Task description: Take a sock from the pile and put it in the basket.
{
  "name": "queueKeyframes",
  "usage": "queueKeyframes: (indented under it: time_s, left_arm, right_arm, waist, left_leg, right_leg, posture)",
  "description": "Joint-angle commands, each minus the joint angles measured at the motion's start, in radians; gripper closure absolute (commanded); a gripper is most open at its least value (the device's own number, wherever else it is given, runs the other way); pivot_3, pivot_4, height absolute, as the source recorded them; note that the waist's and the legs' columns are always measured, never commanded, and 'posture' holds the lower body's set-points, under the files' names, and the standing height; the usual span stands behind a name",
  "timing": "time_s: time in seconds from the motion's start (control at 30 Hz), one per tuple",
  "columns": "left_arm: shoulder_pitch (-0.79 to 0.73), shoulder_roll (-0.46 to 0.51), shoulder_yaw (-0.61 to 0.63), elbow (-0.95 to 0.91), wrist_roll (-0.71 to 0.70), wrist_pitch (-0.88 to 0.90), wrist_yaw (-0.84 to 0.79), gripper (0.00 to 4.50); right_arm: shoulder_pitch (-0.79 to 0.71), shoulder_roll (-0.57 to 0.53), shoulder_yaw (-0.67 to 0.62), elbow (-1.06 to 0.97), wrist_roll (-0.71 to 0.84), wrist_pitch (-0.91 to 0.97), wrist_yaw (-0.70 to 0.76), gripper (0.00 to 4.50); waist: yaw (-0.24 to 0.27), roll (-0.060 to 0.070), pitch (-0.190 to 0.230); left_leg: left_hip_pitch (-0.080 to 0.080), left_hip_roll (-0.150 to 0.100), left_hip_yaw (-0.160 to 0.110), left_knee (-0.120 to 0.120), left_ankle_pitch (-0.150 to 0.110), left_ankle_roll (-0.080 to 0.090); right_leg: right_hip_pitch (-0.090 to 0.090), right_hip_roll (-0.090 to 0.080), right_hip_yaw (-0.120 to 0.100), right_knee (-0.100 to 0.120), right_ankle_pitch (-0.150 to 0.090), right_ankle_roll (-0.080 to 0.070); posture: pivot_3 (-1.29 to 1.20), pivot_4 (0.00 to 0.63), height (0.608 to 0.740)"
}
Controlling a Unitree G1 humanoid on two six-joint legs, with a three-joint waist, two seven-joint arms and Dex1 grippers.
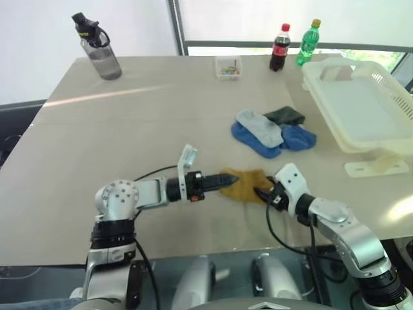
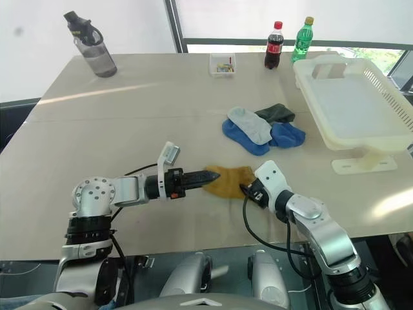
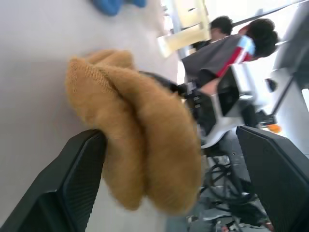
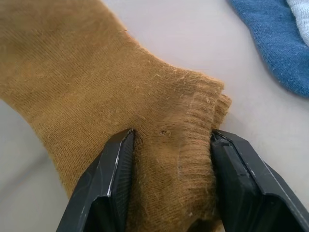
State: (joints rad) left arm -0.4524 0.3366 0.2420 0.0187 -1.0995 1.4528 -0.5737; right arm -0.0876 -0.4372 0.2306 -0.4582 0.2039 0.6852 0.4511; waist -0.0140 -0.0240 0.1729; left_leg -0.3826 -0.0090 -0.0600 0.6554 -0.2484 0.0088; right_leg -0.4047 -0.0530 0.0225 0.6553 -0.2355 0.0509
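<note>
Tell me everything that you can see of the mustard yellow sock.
The mustard yellow sock is a soft, fuzzy knit with a ribbed cuff. It is bunched and folded, near the front edge of the table, apart from the pile. The right gripper is shut on its cuff end. The left gripper is open, its fingers to either side of the other end; one finger touches the fabric.

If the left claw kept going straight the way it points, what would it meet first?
The mustard sock: the open left claw already has its tips at the sock's near end. Beyond it, the right claw grips the sock's other end.
</note>
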Motion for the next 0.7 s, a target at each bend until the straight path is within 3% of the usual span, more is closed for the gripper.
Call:
queueKeyframes:
  time_s: [0.03,0.7]
  left_arm:
    - [-0.034,-0.021,0.052,-0.011,-0.073,-0.013,-0.022,0.04]
    - [-0.061,-0.104,-0.086,0.04,-0.024,-0.052,-0.069,0.04]
  right_arm:
    - [0.003,-0.002,0.005,0.014,-0.016,0.011,-0.004,2.08]
    - [-0.041,0.004,-0.033,-0.048,-0.003,0.063,-0.014,2.08]
  waist:
    - [0.0,0.0,0.0]
    - [0.001,0.0,0.001]
  left_leg:
    - [0.0,0.0,0.0,0.0,0.0,0.0]
    - [-0.004,-0.001,0.0,-0.002,0.0,0.0]
  right_leg:
    - [0.0,0.0,0.0,0.0,0.0,0.0]
    - [-0.003,0.0,-0.001,-0.004,0.003,-0.001]
  posture:
    - [0.0,0.15,0.74]
    - [0.0,0.15,0.74]
